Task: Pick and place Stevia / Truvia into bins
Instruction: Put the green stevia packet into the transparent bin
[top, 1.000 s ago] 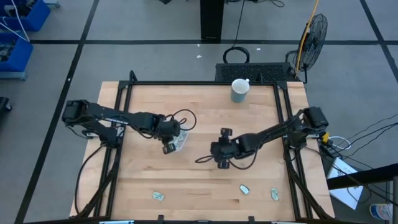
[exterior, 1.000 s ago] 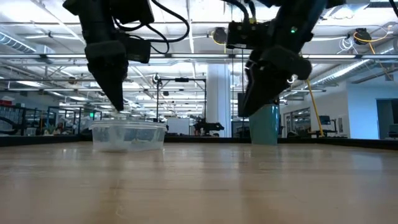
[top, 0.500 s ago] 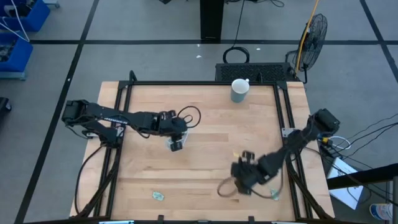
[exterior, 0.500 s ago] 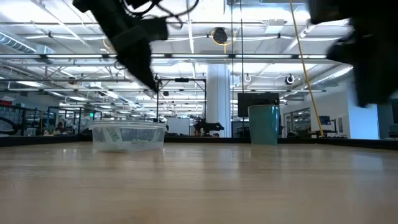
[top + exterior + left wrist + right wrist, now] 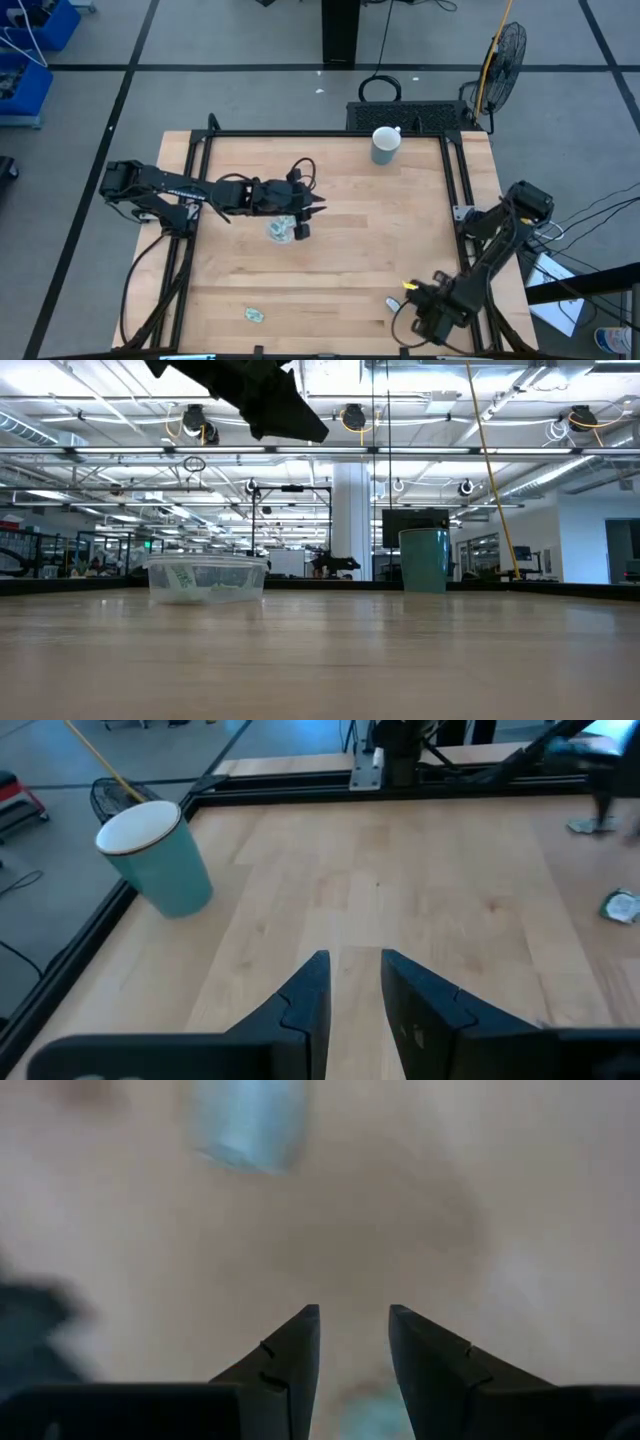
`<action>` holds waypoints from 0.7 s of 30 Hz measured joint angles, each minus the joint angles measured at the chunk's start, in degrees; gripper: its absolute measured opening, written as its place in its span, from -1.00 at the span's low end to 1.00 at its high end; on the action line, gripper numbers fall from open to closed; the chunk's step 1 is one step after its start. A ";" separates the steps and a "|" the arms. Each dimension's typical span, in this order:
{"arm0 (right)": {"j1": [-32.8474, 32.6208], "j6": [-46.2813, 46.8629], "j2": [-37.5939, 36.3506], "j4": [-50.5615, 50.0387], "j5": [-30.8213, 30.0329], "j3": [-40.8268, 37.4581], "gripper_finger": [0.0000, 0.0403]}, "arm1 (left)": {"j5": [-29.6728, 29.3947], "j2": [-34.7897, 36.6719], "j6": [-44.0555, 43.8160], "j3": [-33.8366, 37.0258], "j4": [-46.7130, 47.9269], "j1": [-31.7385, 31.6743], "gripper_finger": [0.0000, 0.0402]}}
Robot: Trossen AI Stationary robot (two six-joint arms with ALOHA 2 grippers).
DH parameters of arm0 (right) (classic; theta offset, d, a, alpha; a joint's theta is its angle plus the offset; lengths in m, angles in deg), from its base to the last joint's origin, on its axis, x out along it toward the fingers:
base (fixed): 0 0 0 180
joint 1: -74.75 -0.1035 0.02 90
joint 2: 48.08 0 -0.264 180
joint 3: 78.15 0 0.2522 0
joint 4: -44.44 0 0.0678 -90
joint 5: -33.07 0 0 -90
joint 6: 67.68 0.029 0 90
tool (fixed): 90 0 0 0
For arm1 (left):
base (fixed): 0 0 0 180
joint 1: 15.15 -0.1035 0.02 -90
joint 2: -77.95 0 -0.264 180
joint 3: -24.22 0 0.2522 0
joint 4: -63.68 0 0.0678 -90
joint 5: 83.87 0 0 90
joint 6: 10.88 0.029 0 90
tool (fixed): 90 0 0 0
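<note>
- Both arms have moved: the right gripper went from the middle of the table down to the near right corner, and the left gripper swung up past the clear bin.
- Left jaws are a little apart, holding nothing.
- Right jaws are apart over a packet.
- Another packet lies near the front edge.
- Some packets sit inside the bin.
- A mug stands at the back.

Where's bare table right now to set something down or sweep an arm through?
Widest bare wood lies between the mug at the far edge, the clear container and the right rail. Crowded: around the container, where the left gripper hangs open, and the near right corner, where the right gripper hovers open over packets. One packet lies near front left.
</note>
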 joint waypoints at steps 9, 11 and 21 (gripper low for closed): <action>-3.76 14.86 0.44 -7.97 7.54 -0.36 -0.42 | -0.48 0.00 -0.33 0.00 0.07 -1.73 -0.52; -4.42 16.23 0.52 -5.57 7.92 -1.18 -0.42 | -0.50 0.00 -0.14 0.02 0.09 -2.18 -0.52; -4.49 17.02 0.18 2.30 7.84 -9.50 -0.42 | -0.50 0.00 0.12 0.04 0.13 -4.24 -0.52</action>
